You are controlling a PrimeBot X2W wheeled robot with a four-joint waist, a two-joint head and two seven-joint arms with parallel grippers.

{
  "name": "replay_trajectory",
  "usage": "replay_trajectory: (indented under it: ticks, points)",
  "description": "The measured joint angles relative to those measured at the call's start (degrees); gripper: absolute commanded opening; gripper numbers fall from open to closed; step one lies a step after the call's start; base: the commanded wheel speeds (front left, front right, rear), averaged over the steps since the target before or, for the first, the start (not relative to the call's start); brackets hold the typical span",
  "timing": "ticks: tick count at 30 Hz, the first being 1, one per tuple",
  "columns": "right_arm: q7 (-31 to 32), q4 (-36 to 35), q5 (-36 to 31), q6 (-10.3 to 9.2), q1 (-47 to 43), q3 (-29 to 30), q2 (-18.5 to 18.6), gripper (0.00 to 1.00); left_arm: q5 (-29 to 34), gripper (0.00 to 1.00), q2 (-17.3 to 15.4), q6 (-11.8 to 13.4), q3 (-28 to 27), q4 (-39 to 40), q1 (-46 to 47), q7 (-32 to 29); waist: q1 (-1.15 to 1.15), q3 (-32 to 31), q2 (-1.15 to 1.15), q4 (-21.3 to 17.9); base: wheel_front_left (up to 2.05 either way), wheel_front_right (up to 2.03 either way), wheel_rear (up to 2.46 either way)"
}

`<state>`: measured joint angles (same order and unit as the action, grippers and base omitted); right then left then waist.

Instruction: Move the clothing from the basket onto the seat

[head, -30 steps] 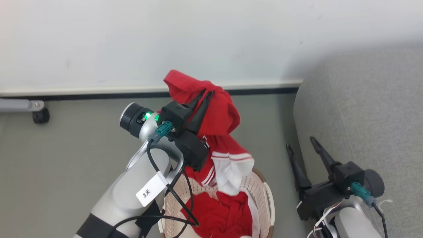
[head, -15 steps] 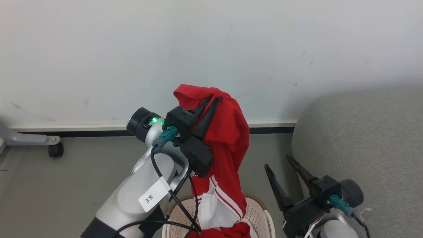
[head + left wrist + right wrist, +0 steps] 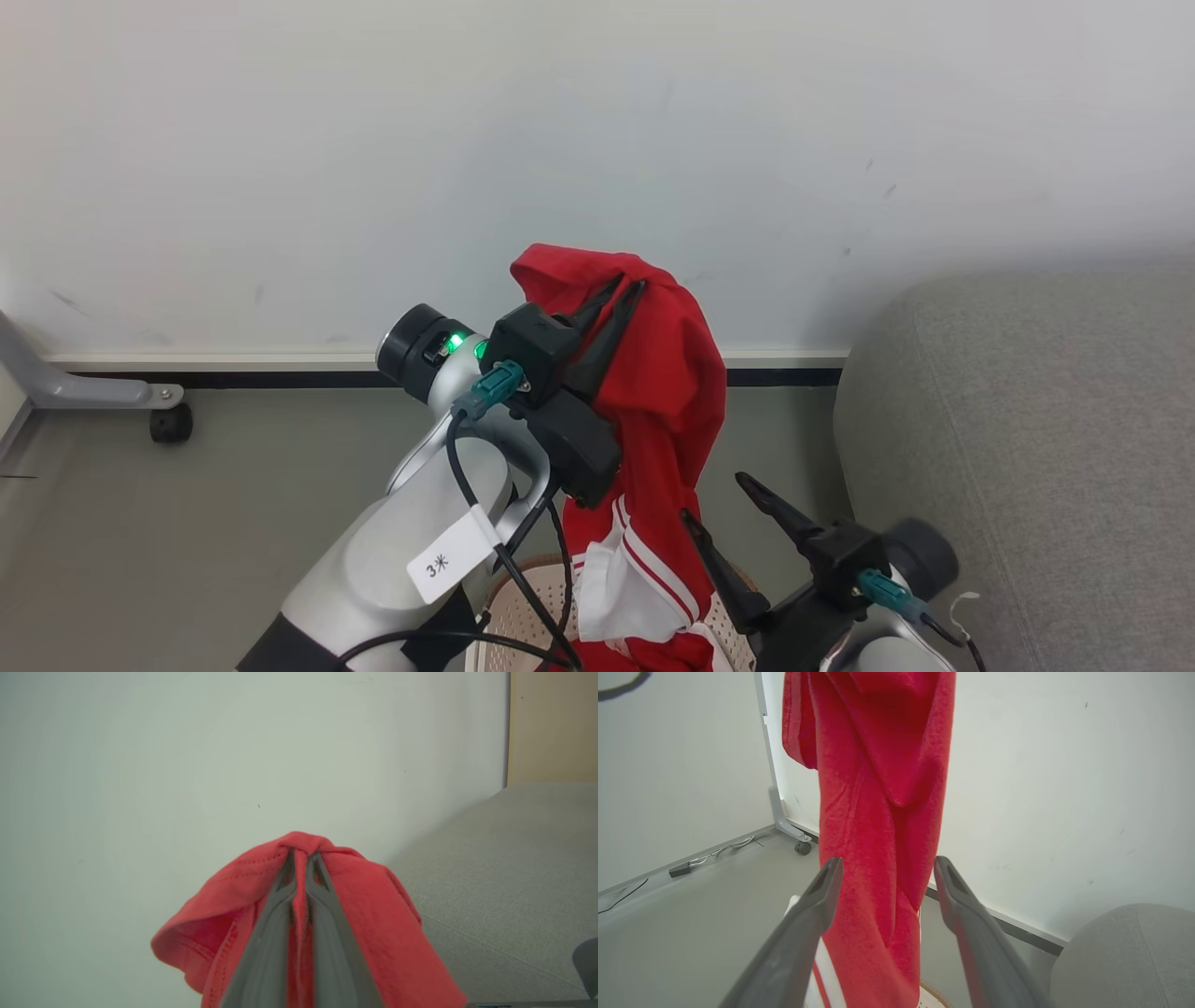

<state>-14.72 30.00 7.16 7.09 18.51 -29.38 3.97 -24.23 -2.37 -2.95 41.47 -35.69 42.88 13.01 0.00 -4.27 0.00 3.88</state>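
A red garment with white stripes [image 3: 672, 392] hangs from my left gripper [image 3: 631, 280], which is shut on its top fold, high in front of the wall. The cloth's lower end drops toward the cream perforated basket [image 3: 527, 597] at the bottom edge. In the left wrist view the shut left gripper [image 3: 301, 855] pinches red cloth [image 3: 369, 914]. My right gripper [image 3: 714, 497] stands open just right of the hanging cloth. In the right wrist view the right gripper [image 3: 888, 861] has the garment [image 3: 878, 788] hanging between and beyond its spread fingers. The grey seat [image 3: 1027, 448] lies at right.
A white wall [image 3: 373, 140] with a dark baseboard stands close behind. A grey frame foot on a caster [image 3: 154, 415] sits on the floor at far left. Cables [image 3: 714, 851] run along the wall's base. Grey floor [image 3: 233, 485] lies left of the basket.
The head camera has tilted up. My left gripper has lifted the red garment higher out of the basket. My open right gripper has moved left, close to the hanging cloth.
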Motion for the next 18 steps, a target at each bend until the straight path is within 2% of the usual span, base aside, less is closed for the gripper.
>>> replay_trajectory:
  ticks: [8,18]
  points:
    - [0.01,4.26,2.03,0.04,5.64,-5.04,-0.13,1.00,-1.38,0.00,0.07,0.73,2.98,3.24,0.11,-0.91,0.00,0.24,0.00,0.79,0.00,0.00,0.00]
    - [0.01,13.00,4.66,0.05,12.96,-9.82,-0.23,1.00,-4.70,0.00,0.03,2.05,7.55,7.33,0.87,-1.86,0.00,1.04,0.00,2.23,0.00,0.00,0.00]
